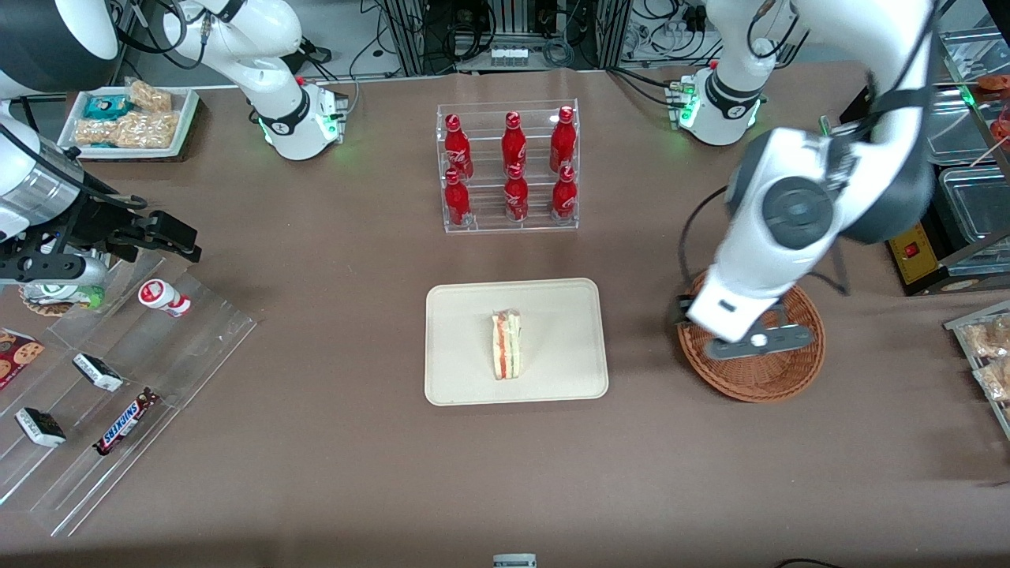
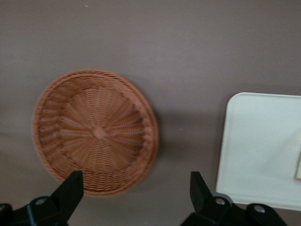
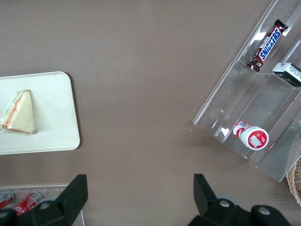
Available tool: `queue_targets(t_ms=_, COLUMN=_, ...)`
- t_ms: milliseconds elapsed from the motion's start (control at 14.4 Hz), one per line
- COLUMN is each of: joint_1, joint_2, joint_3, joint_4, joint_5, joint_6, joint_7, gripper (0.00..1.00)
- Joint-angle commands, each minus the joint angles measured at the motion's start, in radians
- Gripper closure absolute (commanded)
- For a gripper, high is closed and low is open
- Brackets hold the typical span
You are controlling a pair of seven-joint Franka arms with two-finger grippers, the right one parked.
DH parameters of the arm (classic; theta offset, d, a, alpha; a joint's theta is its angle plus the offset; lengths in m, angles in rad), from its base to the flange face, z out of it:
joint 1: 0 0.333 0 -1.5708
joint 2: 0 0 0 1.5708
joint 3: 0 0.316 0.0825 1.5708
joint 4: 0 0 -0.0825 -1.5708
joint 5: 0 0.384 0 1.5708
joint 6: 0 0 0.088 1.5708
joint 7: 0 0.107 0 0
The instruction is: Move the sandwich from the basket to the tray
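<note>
The sandwich (image 1: 506, 345), a pale wedge with red and green filling on its edge, lies on the cream-beige tray (image 1: 458, 315) in the middle of the table. It also shows on the tray (image 3: 51, 108) as the sandwich (image 3: 19, 114) in the right wrist view. The woven reddish-brown basket (image 1: 789, 379) sits beside the tray toward the working arm's end and holds nothing. My gripper (image 1: 750, 343) hangs above the basket. In the left wrist view the gripper (image 2: 135, 179) is open with nothing between its fingers, over the basket (image 2: 96, 132) rim and the table, with the tray (image 2: 258, 150) beside it.
A clear rack of red bottles (image 1: 509, 166) stands farther from the front camera than the tray. A stepped acrylic rack (image 1: 118, 394) with candy bars lies toward the parked arm's end, with a white tray of bagged snacks (image 1: 130, 118). More bagged snacks (image 1: 986, 347) sit at the working arm's end.
</note>
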Motion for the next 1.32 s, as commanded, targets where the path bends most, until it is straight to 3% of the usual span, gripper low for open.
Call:
queue_targets(t_ms=0, joint_1=0.081, joint_2=-0.119, joint_3=-0.012, joint_4=-0.107, joint_5=-0.034, joint_6=-0.003, joint_7=0.123, gripper=0.0)
queue_targets(t_ms=277, joint_1=0.164, joint_2=-0.199, joint_3=-0.011, joint_4=-0.108, joint_5=-0.084, joint_6=-0.071, joint_7=0.289, gripper=0.0)
queue_targets(t_ms=693, joint_1=0.221, joint_2=-0.268, joint_3=-0.009, joint_4=-0.02, joint_5=-0.083, joint_6=-0.211, joint_7=0.469, gripper=0.0)
queue_targets(t_ms=1248, joint_1=0.219, joint_2=-0.259, joint_3=0.057, joint_4=0.037, joint_5=-0.144, joint_6=-0.274, joint_7=0.476, gripper=0.0)
